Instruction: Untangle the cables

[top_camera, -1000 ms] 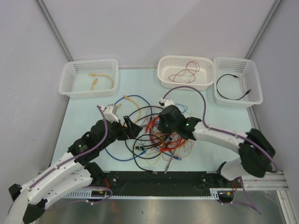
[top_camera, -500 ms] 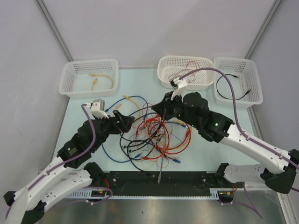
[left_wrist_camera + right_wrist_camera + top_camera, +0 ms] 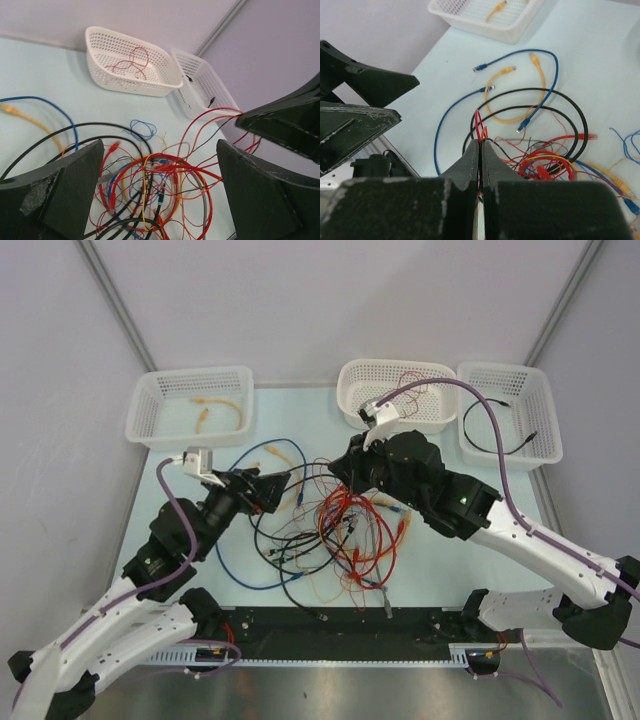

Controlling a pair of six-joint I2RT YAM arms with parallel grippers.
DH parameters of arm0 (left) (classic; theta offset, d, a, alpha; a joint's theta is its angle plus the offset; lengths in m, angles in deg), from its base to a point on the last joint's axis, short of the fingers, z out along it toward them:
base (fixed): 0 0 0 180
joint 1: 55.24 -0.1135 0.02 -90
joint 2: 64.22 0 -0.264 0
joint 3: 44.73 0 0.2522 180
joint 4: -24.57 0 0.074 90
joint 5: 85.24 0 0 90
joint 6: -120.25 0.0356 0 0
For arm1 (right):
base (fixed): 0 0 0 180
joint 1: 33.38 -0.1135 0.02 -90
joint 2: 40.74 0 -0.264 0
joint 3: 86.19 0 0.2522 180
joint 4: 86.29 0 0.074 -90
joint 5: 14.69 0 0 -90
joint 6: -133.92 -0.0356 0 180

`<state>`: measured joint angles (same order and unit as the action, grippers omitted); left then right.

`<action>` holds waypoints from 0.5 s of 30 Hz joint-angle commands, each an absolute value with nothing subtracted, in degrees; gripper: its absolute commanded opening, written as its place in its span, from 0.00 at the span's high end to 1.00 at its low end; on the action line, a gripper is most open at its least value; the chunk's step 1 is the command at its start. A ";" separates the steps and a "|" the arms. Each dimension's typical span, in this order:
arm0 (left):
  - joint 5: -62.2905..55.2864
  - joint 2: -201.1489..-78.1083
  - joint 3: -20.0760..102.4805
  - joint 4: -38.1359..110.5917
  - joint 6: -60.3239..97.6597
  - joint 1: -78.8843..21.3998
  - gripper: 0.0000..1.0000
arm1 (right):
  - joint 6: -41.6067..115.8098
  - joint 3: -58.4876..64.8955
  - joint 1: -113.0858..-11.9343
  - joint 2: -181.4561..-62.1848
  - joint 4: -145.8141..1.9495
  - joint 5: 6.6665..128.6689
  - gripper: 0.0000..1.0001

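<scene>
Right pincer (image 3: 479, 145) clenched on thin red, orange and black flexible wires (image 3: 478, 121), several strands; tangle of thin multicoloured soft cables (image 3: 340, 532) just below. Left pincer (image 3: 159, 148) released, tangle ahead. Light, limp, snaggy; grab near plug ends (image 3: 520, 128).

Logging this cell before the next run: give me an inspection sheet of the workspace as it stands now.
Surface: pale green table.
Job's things: tangled cables mid-table. The left basket holds a yellow cable, the middle basket a loose red wire, and the right basket a black cable.
Clutter: nothing seen.
Grippers: left gripper open, facing the tangle; right gripper shut on pinched red, orange and black wires.
Cables: purple hoses run along both arms.
Surroundings: grey walls, metal corner posts.
</scene>
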<state>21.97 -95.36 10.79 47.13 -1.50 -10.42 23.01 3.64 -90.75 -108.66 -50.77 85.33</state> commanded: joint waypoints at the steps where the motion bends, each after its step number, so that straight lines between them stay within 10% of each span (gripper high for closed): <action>1: 14.28 -100.25 10.17 36.42 0.80 -10.68 0.00 | 23.17 4.47 -90.69 -108.15 -52.66 85.24 1.00; 15: 3.28 -111.94 9.38 28.23 1.24 -10.68 0.12 | 21.86 4.47 -91.04 -105.43 -51.17 84.89 1.00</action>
<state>8.79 -111.42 10.33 34.89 0.36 -10.42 22.70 3.38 -90.70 -107.94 -49.59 85.31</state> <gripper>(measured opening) 0.927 0.018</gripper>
